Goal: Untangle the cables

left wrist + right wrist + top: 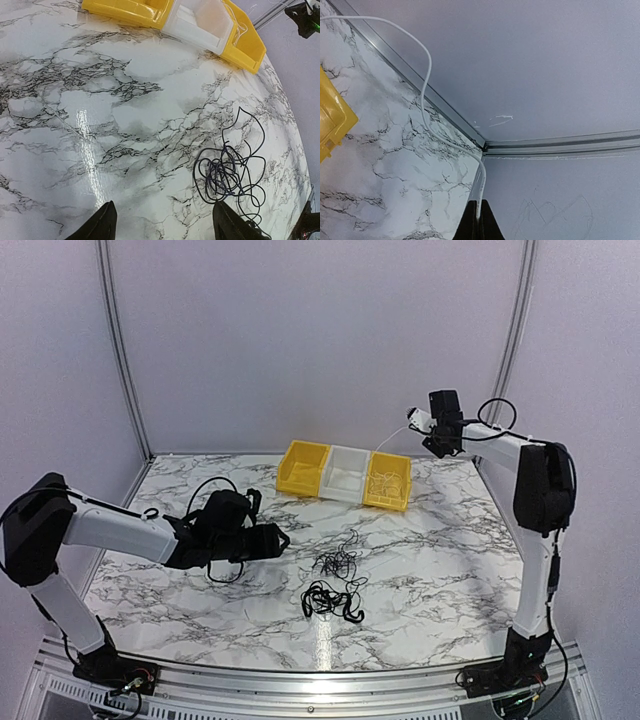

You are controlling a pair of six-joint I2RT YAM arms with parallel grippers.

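Right gripper point(479, 220) is clamped shut on the white cable point(426, 75), up high over the table's far right corner. In the right wrist view the cable leaves the fingertips straight up, then bends left and arcs off toward the top-left. From the top camera it runs from the gripper point(420, 422) down-left toward the right yellow bin point(388, 480). Its far end looks like it sits inside that bin, but the strand is too thin to be sure.

Left gripper point(163, 203) has its jaws spread wide with nothing between them, low over the marble and aimed at the black cables point(225, 175).

Black cables lie mid-table in two clumps: a loose thin one point(338, 562) farther out and a denser one point(330, 600) nearer the bases. Together their long axis runs roughly near-to-far. In the left wrist view one free loop sticks out of the tangle toward the bins.

Room to move:
- bare marble between the left gripper point(275, 538) and the tangle
- wide bare table point(450, 560) right of the tangle, out to the right edge
- far edge taken by the left yellow bin point(302, 468), white bin point(347, 472) and right yellow bin, touching in a row
- metal rail point(560, 145) along the wall at the back corner, just beyond the right gripper
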